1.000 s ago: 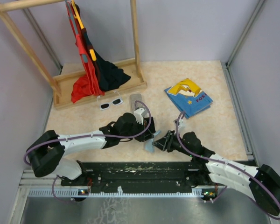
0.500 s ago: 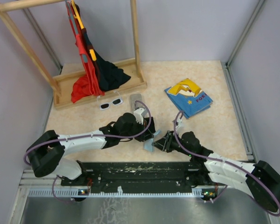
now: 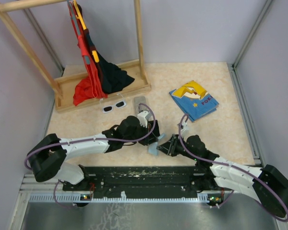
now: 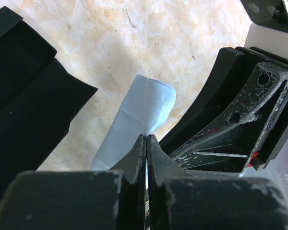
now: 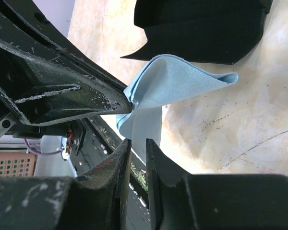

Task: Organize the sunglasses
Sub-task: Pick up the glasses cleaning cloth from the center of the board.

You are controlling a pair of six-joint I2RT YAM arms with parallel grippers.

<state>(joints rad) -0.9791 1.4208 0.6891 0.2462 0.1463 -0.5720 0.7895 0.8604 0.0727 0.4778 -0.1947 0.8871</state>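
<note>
The white-framed sunglasses (image 3: 114,106) lie on the table at the back left, near the wooden rack's base. The wire-framed pair is out of view. My left gripper (image 3: 156,139) is shut on a light-blue cloth (image 3: 152,149) and holds it just above the table near the front edge. In the left wrist view its jaws (image 4: 147,136) pinch the cloth (image 4: 144,112) at a fold. My right gripper (image 3: 163,146) faces it closely from the right. In the right wrist view its jaws (image 5: 138,140) stand a narrow gap apart with the hanging cloth (image 5: 182,79) between them.
A grey oblong case (image 3: 139,103) lies right of the white sunglasses. A wooden rack (image 3: 103,88) with red and black garments stands at the back left. A folded blue and yellow cloth (image 3: 193,99) lies at the back right. A black flat object (image 5: 201,28) sits beside the light-blue cloth.
My right gripper has closed its jaws further. My left gripper keeps hold of the cloth and has not moved.
</note>
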